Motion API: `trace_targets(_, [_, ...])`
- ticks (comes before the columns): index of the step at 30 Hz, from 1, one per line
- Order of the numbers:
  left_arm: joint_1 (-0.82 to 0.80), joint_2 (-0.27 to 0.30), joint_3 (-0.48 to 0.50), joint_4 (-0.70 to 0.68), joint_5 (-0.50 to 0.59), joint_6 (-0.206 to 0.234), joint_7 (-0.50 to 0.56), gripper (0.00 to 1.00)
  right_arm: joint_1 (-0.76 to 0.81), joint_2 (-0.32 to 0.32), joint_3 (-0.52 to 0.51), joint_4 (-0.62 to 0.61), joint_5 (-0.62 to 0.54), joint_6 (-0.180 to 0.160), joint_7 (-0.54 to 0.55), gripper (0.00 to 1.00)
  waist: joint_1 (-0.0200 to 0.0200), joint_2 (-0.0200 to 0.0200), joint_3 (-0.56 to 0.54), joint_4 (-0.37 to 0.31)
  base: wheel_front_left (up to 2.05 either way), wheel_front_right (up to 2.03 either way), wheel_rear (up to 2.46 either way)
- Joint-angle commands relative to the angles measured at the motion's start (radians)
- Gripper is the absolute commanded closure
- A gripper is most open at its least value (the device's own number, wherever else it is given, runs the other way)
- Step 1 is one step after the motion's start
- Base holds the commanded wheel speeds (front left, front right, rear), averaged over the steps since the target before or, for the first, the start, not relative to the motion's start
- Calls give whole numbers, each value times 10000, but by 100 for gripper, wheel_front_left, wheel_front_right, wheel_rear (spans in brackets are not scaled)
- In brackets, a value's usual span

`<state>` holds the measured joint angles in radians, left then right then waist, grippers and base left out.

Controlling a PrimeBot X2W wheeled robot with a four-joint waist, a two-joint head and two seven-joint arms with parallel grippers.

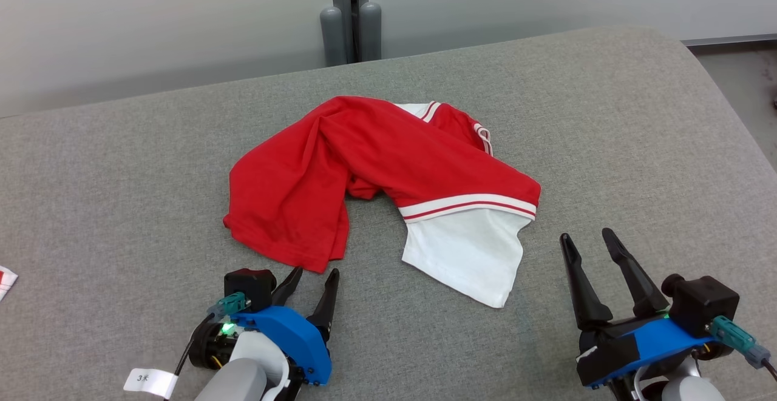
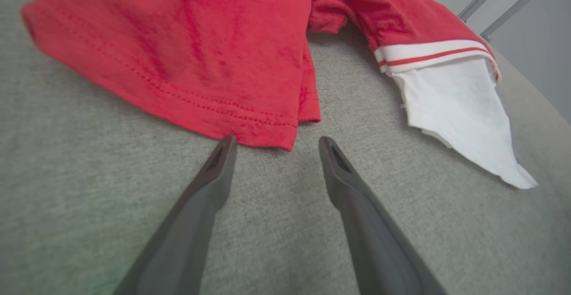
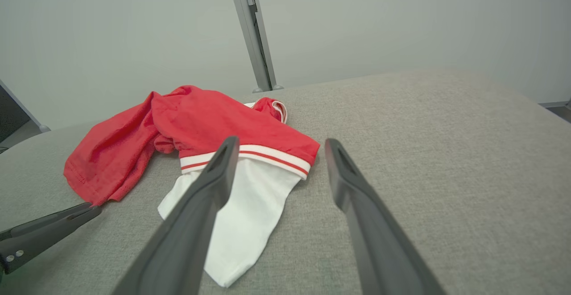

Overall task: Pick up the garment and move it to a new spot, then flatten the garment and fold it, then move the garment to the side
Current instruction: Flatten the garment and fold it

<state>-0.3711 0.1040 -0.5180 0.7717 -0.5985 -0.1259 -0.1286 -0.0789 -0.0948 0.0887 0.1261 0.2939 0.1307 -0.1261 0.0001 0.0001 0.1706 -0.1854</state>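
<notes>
A red and white garment [image 1: 376, 182] lies crumpled on the grey fabric surface [image 1: 607, 116], red part to the left, white panel with red stripes at the lower right. My left gripper [image 1: 314, 275] is open, its tips just short of the red hem [image 2: 263, 130], one finger [image 2: 209, 183] almost touching the hem's edge. Nothing is between its fingers. My right gripper [image 1: 587, 237] is open and empty, raised to the right of the white panel [image 3: 250, 205]. The right wrist view catches the left gripper's fingers [image 3: 49, 230] at its left edge, and the garment [image 3: 200, 125] beyond.
A grey post [image 1: 351, 13] stands against the pale wall behind the surface. A corner of something red and white shows at the far left edge. The surface's right edge drops to the floor [image 1: 746, 85].
</notes>
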Motion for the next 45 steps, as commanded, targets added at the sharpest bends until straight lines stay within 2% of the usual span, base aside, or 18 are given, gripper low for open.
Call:
trace_targets(1, [-78, -4, 36, 132, -73, -41, 115, 0, -134, -14, -15, 21, 71, 1, -105, 0, -1, -1, -2, 0, 0, 0, 0])
trace_targets(8, [-207, -93, 53, 388, -269, 108, 238, 0, -187, -4, 31, 76, 83, 1, -125, 0, -1, -1, -1, 22, 0, 0, 0])
trace_targets(19, [-863, -156, 0, 987, -148, 346, 14, 0, -370, -27, 290, 191, 233, 1, -225, 0, -1, -1, 133, -321, 0, 0, 0])
trace_targets(20, [-952, -162, 35, 1018, -153, 384, -129, 54, -366, -32, 286, 199, 249, 1, -243, 0, -1, -1, 142, -337, 0, 0, 0])
trace_targets(21, [-1028, -170, 86, 1031, -191, 413, -262, 100, -361, -33, 268, 212, 262, 1, -247, 0, -1, -1, 145, -343, 0, 0, 0])
trace_targets(29, [-1180, -111, 116, 1046, -215, 311, -912, 100, -213, -22, 194, 282, 236, 1, -210, 0, -1, -1, 9, -87, 0, 0, 0])
trace_targets(33, [-1040, 115, 229, 672, -106, 383, -1165, 100, -99, -63, 170, 241, 232, 1, -134, 0, -1, -1, -118, 238, 0, 0, 0])
trace_targets(40, [-389, 864, 459, -1056, 190, 709, -1324, 100, 67, -134, 33, 76, 162, 1, -1, 0, -1, -1, -303, 884, 0, 0, 0])
trace_targets(45, [154, 1291, 504, -2363, 99, 999, -894, 100, 178, -136, 22, 0, 145, 1, 96, 0, -1, -1, -397, 1164, 0, 0, 0])
